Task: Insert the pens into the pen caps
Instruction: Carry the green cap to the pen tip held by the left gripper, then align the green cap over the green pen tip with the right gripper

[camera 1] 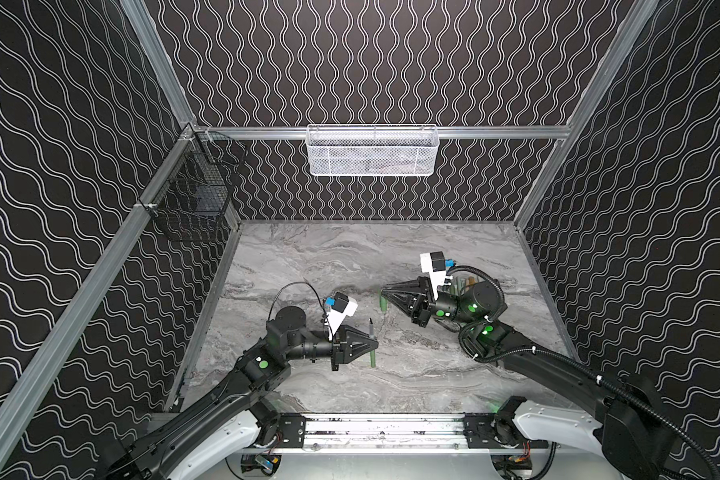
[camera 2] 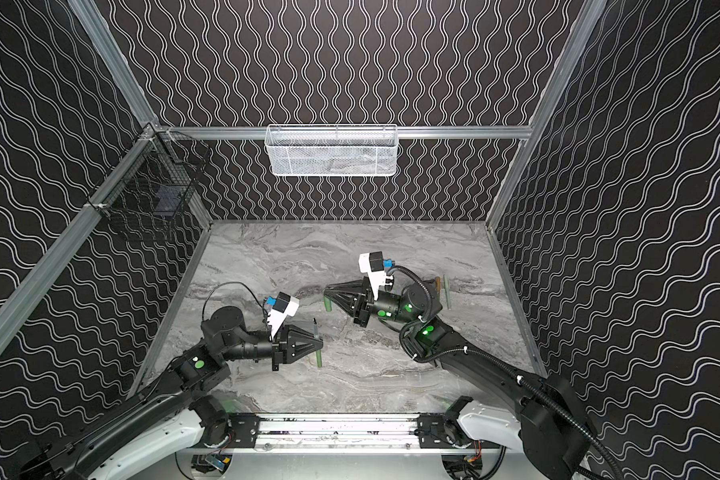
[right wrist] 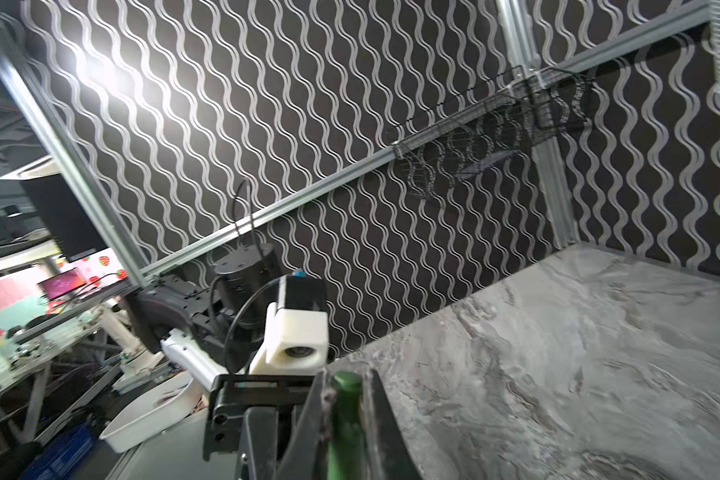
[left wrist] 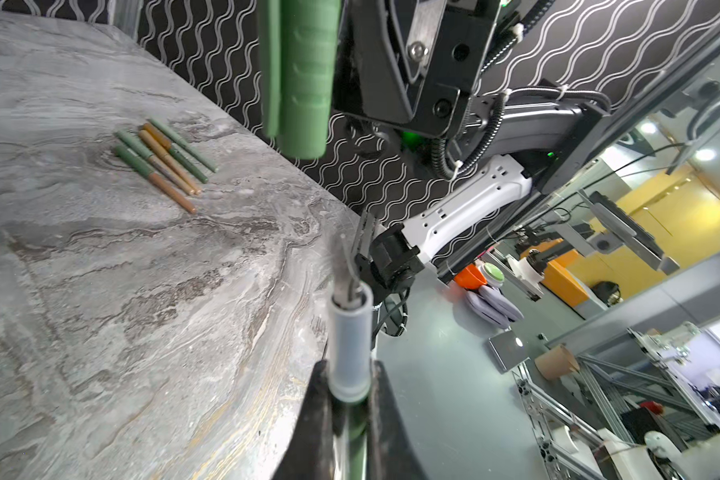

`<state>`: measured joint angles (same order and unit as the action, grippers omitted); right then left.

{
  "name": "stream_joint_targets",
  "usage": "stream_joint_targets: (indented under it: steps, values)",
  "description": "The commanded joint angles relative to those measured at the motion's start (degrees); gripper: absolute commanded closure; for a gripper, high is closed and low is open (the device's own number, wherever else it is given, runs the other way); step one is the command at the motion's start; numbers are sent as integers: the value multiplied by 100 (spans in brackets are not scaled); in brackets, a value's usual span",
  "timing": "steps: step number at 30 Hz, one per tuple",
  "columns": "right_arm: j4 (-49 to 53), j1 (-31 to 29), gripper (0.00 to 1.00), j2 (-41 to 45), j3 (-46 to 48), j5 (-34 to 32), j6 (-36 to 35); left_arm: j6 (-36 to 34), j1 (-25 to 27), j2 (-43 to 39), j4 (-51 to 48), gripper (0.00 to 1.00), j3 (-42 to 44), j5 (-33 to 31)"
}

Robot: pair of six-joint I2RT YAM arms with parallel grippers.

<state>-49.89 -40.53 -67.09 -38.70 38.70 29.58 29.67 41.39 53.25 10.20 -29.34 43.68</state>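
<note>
Pen (camera 1: pixel 373 358): dark green barrel with a dark tapered tip, clamped crosswise in the left fingers (camera 1: pixel 368 344), which are closed tight on it, off the marbled desk (camera 1: pixel 350 257). The left wrist view shows a pale collar below the tip. Pen cap (camera 1: pixel 384 305): green, short and stubby, pinched in the right fingers (camera 1: pixel 392 292), likewise closed on it and held clear of the desk. The pen's tip end faces the cap; the two are near but apart. Capped pens (left wrist: pixel 163 164): apparently five, green and orange, lying side by side on the desk by the right arm, which largely hides them in both top views.
</note>
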Motion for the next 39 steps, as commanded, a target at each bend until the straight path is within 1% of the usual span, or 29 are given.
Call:
stream_joint_targets:
  steps: [1, 6, 9, 14, 25, 33, 39]
  values:
    - [-855, -33, 87, -73, 57, 317, 309, -47, 73, 136, 218, 100, -78, 198]
    - [-1400, -59, 87, -189, 110, 473, 539, -146, 190, 182, 108, 100, -142, 185]
    - [-1338, -118, 87, -260, 41, 581, 505, -181, 212, 174, 84, 100, -172, 203]
    - [-1253, -216, 87, -317, 3, 560, 440, -180, 238, 256, 132, 100, -169, 240]
    - [-1308, -341, 86, -401, -7, 552, 522, -369, 247, 123, -152, 100, -212, -6]
    - [-986, -371, 86, -341, -16, 516, 434, -522, 247, -61, -360, 100, -263, -235]
    - [-908, -419, 86, -349, 84, 434, 433, -550, 247, -172, -308, 100, -274, -245]
